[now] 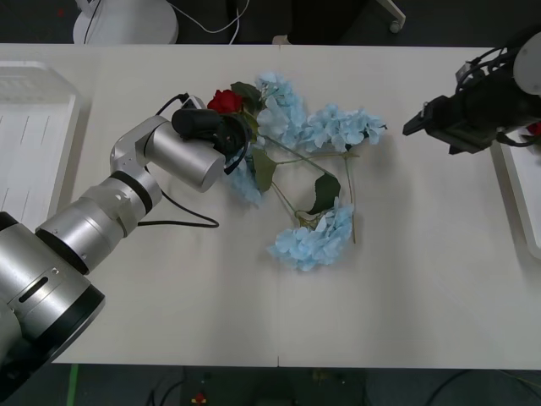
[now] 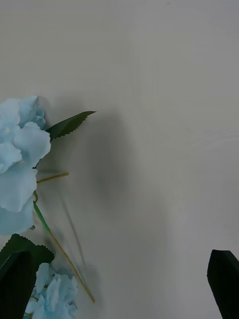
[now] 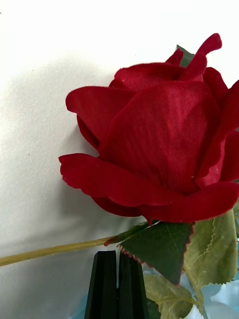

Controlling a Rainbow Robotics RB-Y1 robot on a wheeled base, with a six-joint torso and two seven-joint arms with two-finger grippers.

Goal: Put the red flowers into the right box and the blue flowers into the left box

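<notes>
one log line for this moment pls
left claw shut at red rose in blue flowers | right claw open, near right box

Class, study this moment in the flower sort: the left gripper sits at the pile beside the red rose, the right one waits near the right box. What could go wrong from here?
1. The left gripper is shut right by the red rose, apparently on nothing, so lifting may leave the rose behind.
2. The rose lies among the blue flowers; dragging it could pull them along.
3. The rose belongs in the right box, across the table by the right gripper.
</notes>
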